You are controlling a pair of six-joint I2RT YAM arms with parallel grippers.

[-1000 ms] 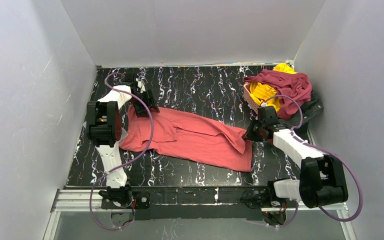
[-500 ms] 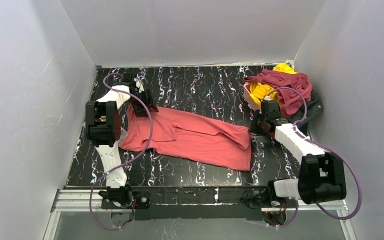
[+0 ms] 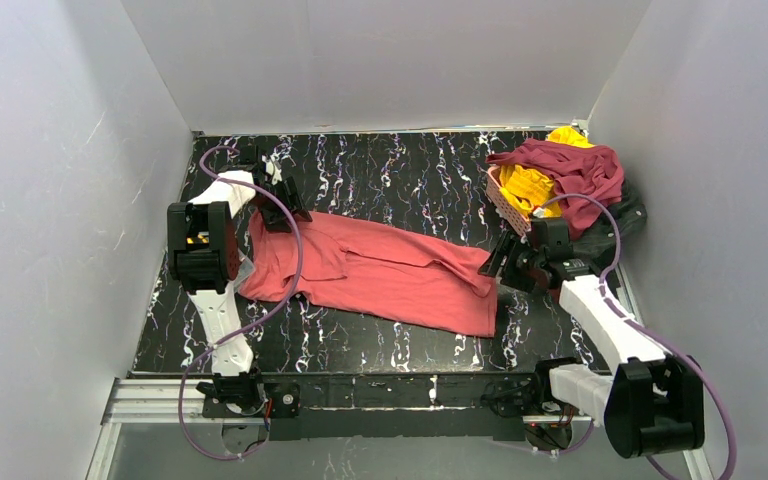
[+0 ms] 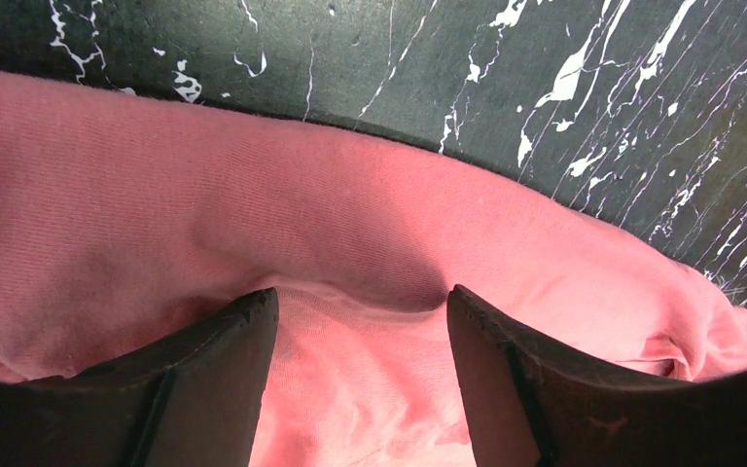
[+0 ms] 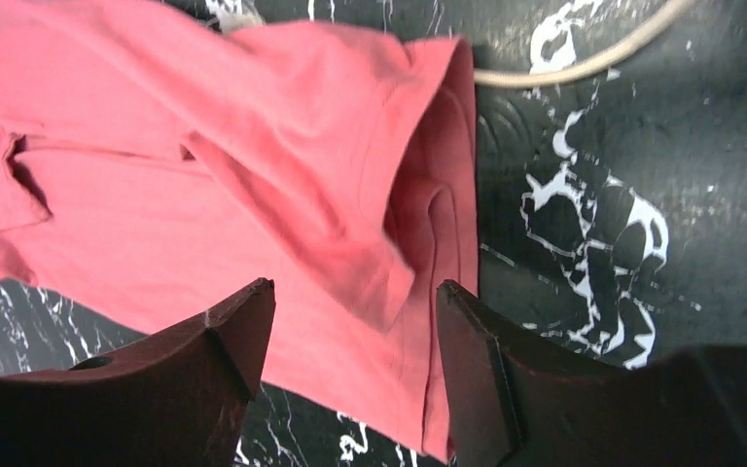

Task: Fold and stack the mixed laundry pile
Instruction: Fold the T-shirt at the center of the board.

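4 garments (salmon-red, maroon, yellow, blk, 1 ea.), 1 basket, 1 cord.

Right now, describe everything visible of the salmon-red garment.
The salmon-red garment is soft knit-looking cloth, spread mostly flat on the black marbled table, running from far left to near right, with creases and its right end folded over. The open left gripper sits at its far-left edge; the open right gripper hangs over its right end.

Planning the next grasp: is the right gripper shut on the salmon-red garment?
No, the right wrist view shows the right gripper open, its fingers spread apart with the salmon-red garment lying unpinched between them.
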